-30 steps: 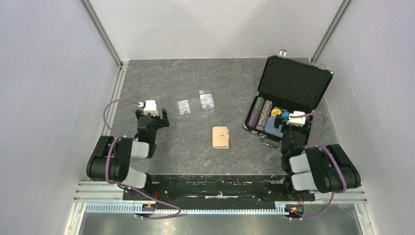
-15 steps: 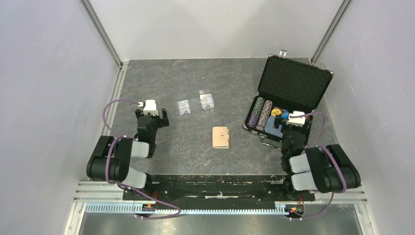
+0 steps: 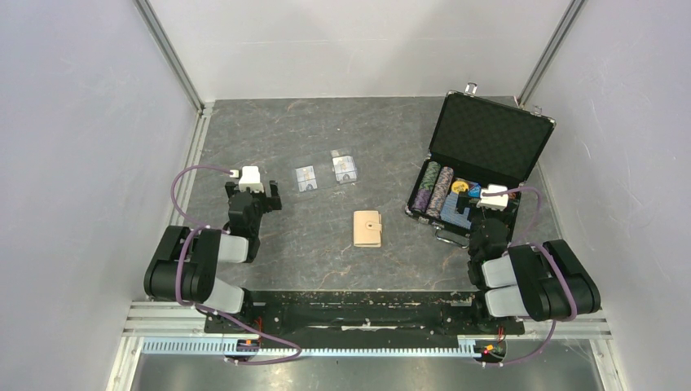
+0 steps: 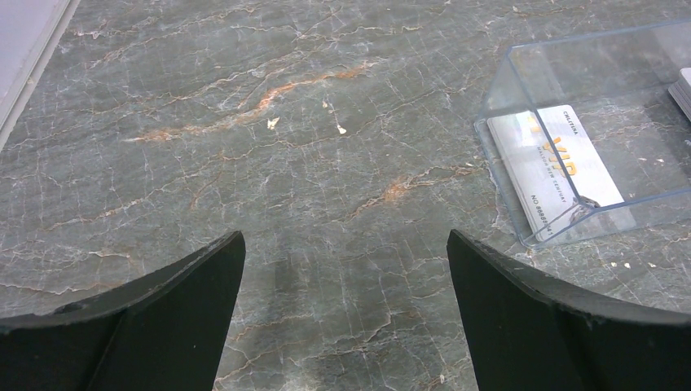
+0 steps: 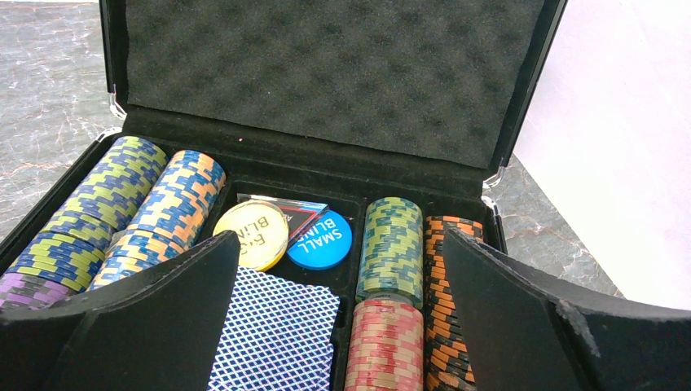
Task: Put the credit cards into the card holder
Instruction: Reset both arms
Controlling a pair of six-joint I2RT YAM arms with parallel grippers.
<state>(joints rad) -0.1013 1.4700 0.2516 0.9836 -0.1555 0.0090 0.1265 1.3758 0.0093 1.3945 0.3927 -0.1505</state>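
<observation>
Both my pincers stand spread wide with nothing in them: my left pincer (image 3: 253, 194) hangs low over the bare stone table (image 4: 269, 163), and my right pincer (image 3: 491, 208) faces into the open black case (image 3: 481, 155). Nearest the middle lies the card holder (image 3: 367, 228), folded flat with its snap tab fastened, so I cannot see what is inside. I judge it light and soft; it will likely slide unless one pincer pins it while the other works the tab. Further out, ahead and to the right of my left pincer, the two credit cards (image 3: 305, 177) lie side by side, well apart from the holder, both inside one clear box (image 4: 587, 122). The near card (image 4: 562, 167) lies flat on the box floor. The cards look thin, stiff, light and glossy — slippery, I expect, and best pinched across a short edge once tipped or slid out; which side of the box opens I cannot tell. The black case holds rows of poker chips (image 5: 147, 204), a patterned deck (image 5: 277, 326) and two round blind markers (image 5: 253, 234) — none of it mine to move.
</observation>
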